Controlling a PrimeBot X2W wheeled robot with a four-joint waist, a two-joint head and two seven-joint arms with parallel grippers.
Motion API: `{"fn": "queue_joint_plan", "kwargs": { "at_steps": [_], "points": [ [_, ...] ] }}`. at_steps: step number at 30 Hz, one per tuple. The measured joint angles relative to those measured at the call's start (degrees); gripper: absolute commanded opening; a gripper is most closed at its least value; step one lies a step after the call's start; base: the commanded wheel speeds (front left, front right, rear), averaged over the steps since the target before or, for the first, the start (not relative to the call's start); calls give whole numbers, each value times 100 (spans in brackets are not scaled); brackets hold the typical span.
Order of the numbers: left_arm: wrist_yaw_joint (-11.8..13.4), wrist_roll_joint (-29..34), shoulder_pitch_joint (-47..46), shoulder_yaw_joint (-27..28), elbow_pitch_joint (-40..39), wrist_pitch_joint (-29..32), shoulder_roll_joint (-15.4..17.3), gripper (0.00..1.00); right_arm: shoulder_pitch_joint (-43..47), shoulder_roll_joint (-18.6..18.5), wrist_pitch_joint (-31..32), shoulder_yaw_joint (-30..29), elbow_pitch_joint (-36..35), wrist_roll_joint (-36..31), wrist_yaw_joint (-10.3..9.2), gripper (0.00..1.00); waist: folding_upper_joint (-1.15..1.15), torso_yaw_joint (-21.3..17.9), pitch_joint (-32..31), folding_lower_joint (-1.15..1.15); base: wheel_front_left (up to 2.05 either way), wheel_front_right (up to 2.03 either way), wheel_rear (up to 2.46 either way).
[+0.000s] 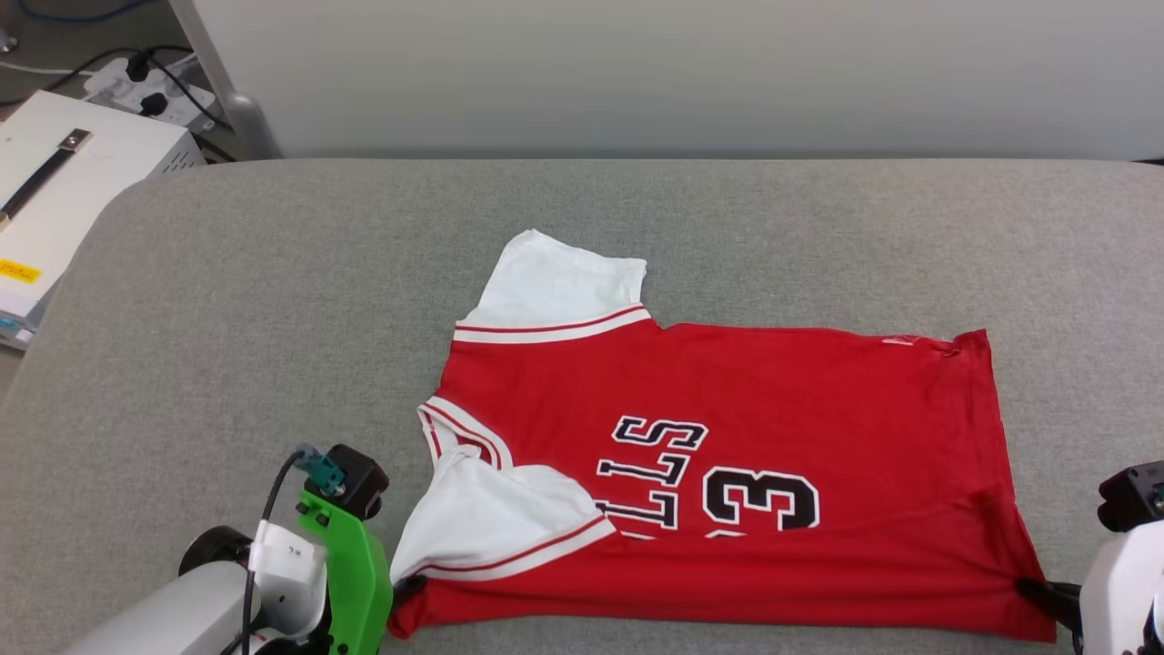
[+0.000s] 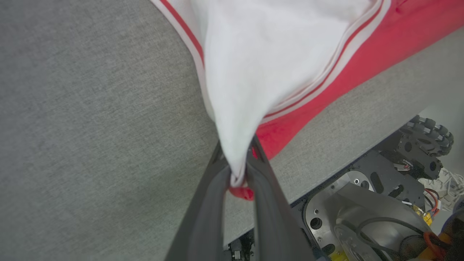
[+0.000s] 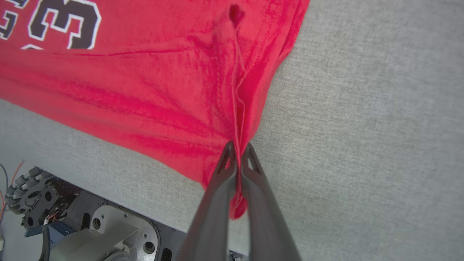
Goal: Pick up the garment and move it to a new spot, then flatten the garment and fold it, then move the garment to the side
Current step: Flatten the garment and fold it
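- Off the left end of the grey counter [image 1: 227, 318] stands a white box [image 1: 82, 173] with a black strap across its top, and a power strip [image 1: 145, 86] lies just behind it.
- At the counter's near edge, the left fingers [image 2: 210, 203] are clamped on a bunched corner of cloth where the near white sleeve meets the red shoulder.
- The red basketball jersey [image 1: 727, 409] lies spread on the counter with its collar to the left and its hem to the right. The black lettering and "3" face up. The far sleeve lies flat and the near one is crumpled inward.
- The right fingers [image 3: 214, 203] are pressed together on the near hem corner, and red cloth rises from them in a tight ridge.
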Motion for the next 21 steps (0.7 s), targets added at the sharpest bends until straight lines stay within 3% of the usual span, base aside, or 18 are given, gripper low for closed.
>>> {"fn": "queue_joint_plan", "kwargs": {
  "at_steps": [4, 5, 6, 7, 8, 13, 16, 21],
  "points": [
    [67, 14, 27, -53, 304, -82, -177, 0, -4, 290, 113, -7, 302, -203, 0, 0, 0, -17, 185, 0, 0, 0, 0],
    [65, 43, 91, -90, 583, -200, -293, 0, -41, 471, 32, -33, 570, -310, 5, 5, 0, -13, 294, 0, 0, 0, 0],
    [63, 43, 100, -82, 621, -244, -303, 0, -43, 501, -30, -54, 593, -314, 7, 32, 0, -9, 294, 0, 0, 0, 0],
    [52, 43, 109, -79, 649, -288, -304, 100, -43, 535, -83, -68, 603, -314, 5, 61, 0, -5, 282, 0, 0, 0, 0],
    [46, 43, 125, -62, 660, -345, -305, 100, -41, 553, -163, -88, 603, -321, 5, 100, 0, -1, 257, 0, 0, 0, 0],
    [69, 93, 130, 155, 433, -634, -93, 100, -26, 609, -826, -459, 469, -611, 4, 100, 0, 28, 85, 0, 0, 0, 0],
    [225, 93, 62, 410, 53, -738, 143, 100, -24, 671, -1365, -911, 253, -931, 1, 100, 0, 44, -18, 0, 0, 0, 0],
    [549, 323, -320, 776, -367, -1028, 400, 100, -80, 1156, -2315, -1793, 4, -1648, -1, 100, 0, 18, -74, 0, 0, 0, 0]
  ]
}}
